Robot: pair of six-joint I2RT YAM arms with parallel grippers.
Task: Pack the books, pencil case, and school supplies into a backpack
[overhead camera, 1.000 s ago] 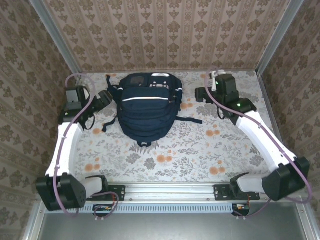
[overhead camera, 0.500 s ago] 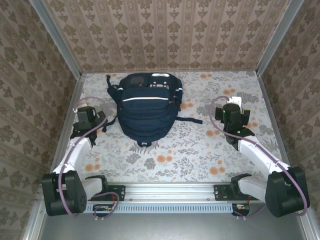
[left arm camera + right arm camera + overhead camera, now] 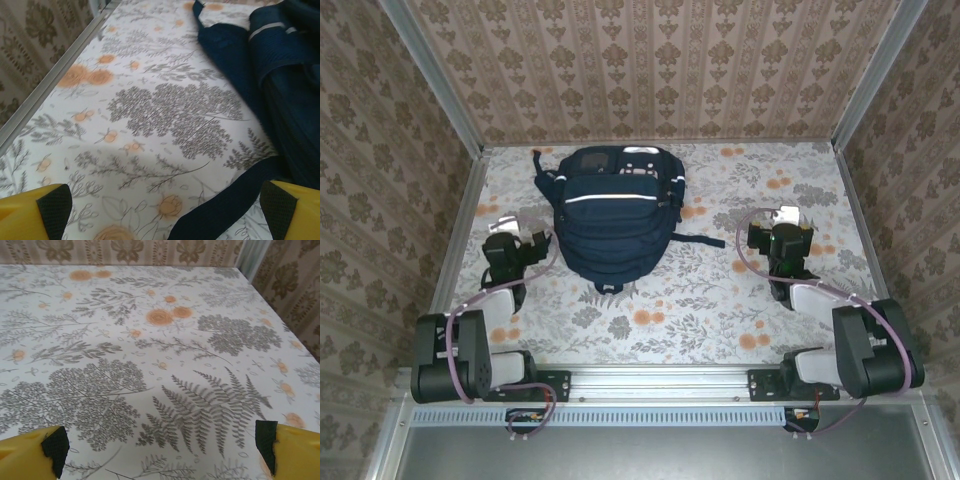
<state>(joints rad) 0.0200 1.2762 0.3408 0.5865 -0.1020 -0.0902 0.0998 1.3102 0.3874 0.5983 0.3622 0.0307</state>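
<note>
- The backpack (image 3: 615, 215) is big and dark blue. It lies flat on the table (image 3: 720, 300), at the far side and a little to the left of the middle.
- Its top points to the back wall (image 3: 650, 70). There are pale grey patches near the top and a thin white stripe runs across it.
- A dark strap (image 3: 705, 240) sticks out from its right side and lies on the table.
- The table has a cloth with grey leaves and orange flowers.
- The left pincer (image 3: 515, 238) is low over the table, just beside the lower left part of the backpack. It is wide open and holds nothing.
- In the left wrist view, the two yellow fingers with black pads (image 3: 52, 210) sit far apart in the bottom corners. Between them you can see the flowery cloth and a dark blue strap lying on it.
- In that same view the backpack fills the right side, and you can see a bit of its white stripe. A metal edge of the table runs along the left.
- The right pincer (image 3: 782, 238) is over the right part of the table, well apart from the backpack. It is wide open too and holds nothing.
- In the right wrist view, its yellow fingers are far apart in the bottom corners. Bare flowery cloth lies between them, and it runs on to the patterned wall behind.
</note>
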